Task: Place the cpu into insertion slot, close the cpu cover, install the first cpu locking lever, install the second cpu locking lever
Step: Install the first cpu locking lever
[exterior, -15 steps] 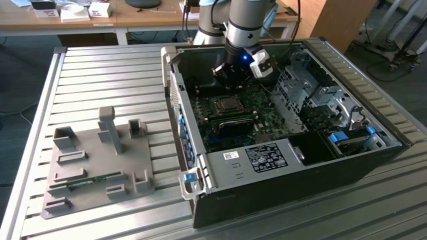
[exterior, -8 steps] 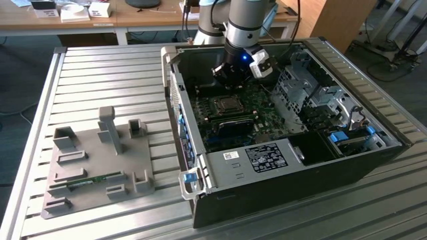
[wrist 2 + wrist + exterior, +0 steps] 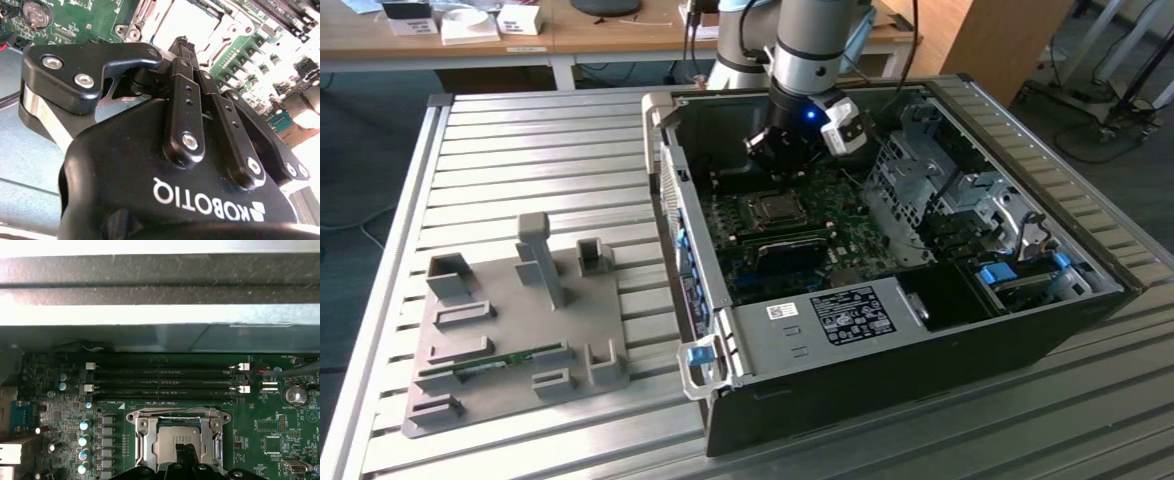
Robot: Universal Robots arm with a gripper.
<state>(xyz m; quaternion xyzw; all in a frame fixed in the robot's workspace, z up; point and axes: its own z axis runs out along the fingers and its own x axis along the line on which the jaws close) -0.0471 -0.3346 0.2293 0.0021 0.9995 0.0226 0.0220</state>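
The cpu [image 3: 167, 437] lies silver-grey in the square insertion slot [image 3: 774, 209] on the green motherboard, inside the open black computer case. The cpu cover [image 3: 141, 440], a metal frame, lies flat around it with the chip showing through its window. My gripper [image 3: 783, 168] hangs just above the slot, over the cpu in both wrist views. Its fingertips [image 3: 183, 452] sit over the chip's middle. The fingers [image 3: 186, 95] meet at their tips [image 3: 182, 44], shut, with nothing visible between them. The locking levers are not clear to make out.
Long black memory slots [image 3: 165, 380] run beside the socket, and a coin battery [image 3: 294, 395] sits nearby. The case wall [image 3: 670, 190] and a metal drive cage [image 3: 947, 190] flank the board. A grey fixture plate [image 3: 507, 320] rests on the slatted metal table [image 3: 547, 150] at the exterior view's left.
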